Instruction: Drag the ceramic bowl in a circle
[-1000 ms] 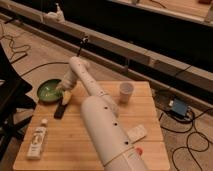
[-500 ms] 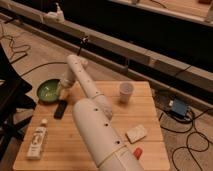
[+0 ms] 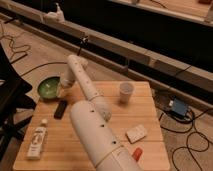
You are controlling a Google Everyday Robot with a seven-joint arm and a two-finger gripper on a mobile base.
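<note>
At the 8 o'clock side of the bench (image 3: 112, 107) a white bottle (image 3: 36, 141) lies flat and unmoved. Above it, at the bench's 10 o'clock corner, the ceramic bowl (image 3: 48, 88) sits nearly where it is a second earlier, partly over the edge as far as one can judge. The change is at the bowl's 4 o'clock rim. The gripper (image 3: 60, 90), beside the bowl and wide a second ago, is now in against that rim and drawn nearly closed, seemingly pinching the rim between its fingers. The forearm slopes down to it from an elbow raised at 12 o'clock of the bowl. Just below the gripper, at 6 o'clock from it, a black bar-shaped object (image 3: 60, 108) lies on the wood. Further right the white cup (image 3: 126, 92) stands upright at about 2 o'clock on the bench, well apart from the bowl. A pale block (image 3: 136, 133) rests toward 4 o'clock. For the task this means the grasp is likely made and the circle not yet begun. The black object sits close enough to obstruct a sweep toward 6 o'clock.
</note>
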